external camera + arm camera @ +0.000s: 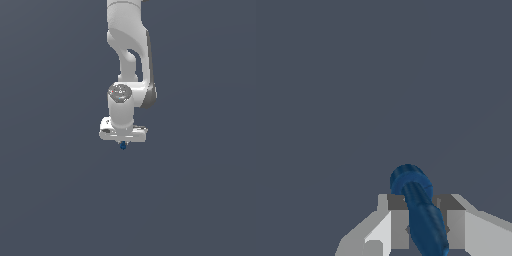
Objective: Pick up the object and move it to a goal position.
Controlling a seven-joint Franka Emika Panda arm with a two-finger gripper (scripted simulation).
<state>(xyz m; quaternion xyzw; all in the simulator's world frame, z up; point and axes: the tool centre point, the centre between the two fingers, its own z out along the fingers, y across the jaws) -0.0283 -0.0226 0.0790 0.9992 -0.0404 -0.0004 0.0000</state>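
The small dark blue object (123, 146) sat directly under the white end effector (123, 142), showing in the exterior view only as a tiny roundish blob poking out below the white hand near the middle of the scene. In the wrist view the same object (418, 210) appeared as a smooth, elongated dark blue body with a wider rounded cap at its far end, lying between the two grey finger pads (400, 227) of the end effector (423, 229). The pads stood close on either side of the blue body and seemed to touch it, so the end effector was closed down narrowly around the object and had hold of it. Beyond the object's rounded end the wrist view showed only a plain, flat dark grey-blue ground (356, 75), with no mark or edge on it. In the exterior view the white robot arm (127, 50) came down from the top of the scene, bent through a rounded joint with a grey cap bearing small red marks (119, 92), and ended in a wide flat hand (122, 131) pointed downward. The same dark grey-blue ground (50, 200) filled the scene all round the arm, to the left, to the right and nearer the camera. Whether the object touched that ground or hung above it could not be told from either view.
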